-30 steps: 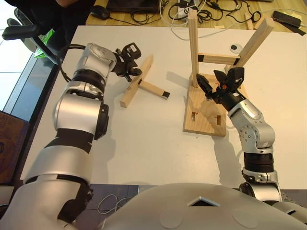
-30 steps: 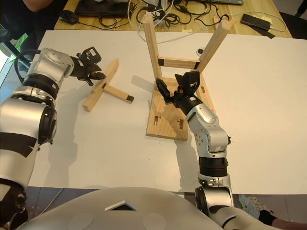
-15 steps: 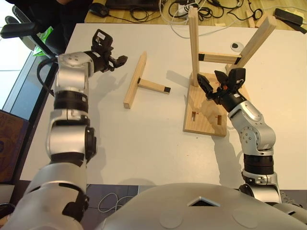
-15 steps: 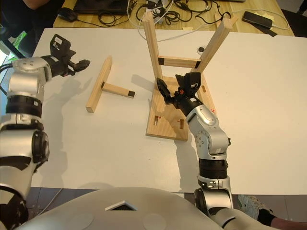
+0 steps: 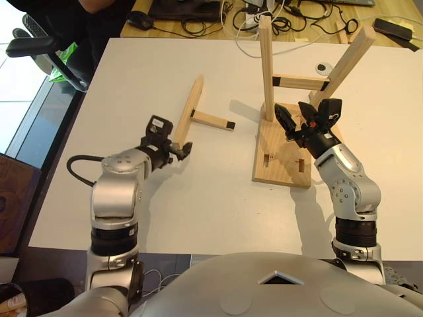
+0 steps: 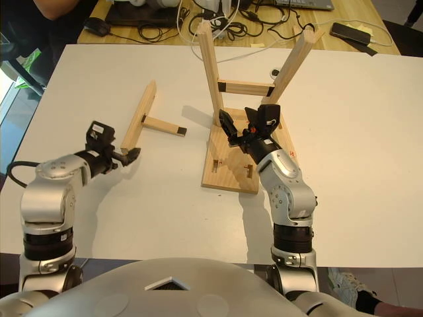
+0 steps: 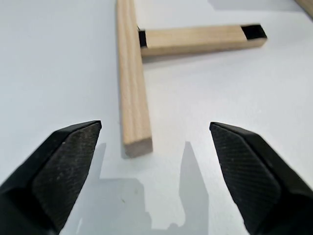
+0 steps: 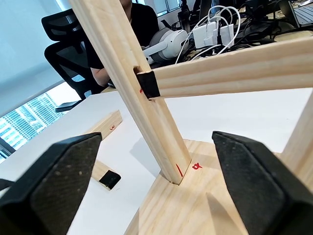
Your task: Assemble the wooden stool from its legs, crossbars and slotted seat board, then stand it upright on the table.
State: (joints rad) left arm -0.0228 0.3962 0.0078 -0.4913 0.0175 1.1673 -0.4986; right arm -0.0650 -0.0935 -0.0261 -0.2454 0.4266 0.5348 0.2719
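The slotted seat board lies flat on the white table. Two legs stand up from its far end, joined by a crossbar. A loose leg with one crossbar stuck in its side lies flat to the left. My left gripper is open just short of that leg's near end, touching nothing. My right gripper is open over the board, close to the foot of the upright leg and below the crossbar, holding nothing.
A small round object lies on the table behind the stool. Beyond the far edge is a desk with cables and a mouse. An office chair stands off the table's left corner.
My left gripper has come off the loose leg's far side and drawn back to its near end. The loose leg turned slightly after the first frame. The right arm has barely moved.
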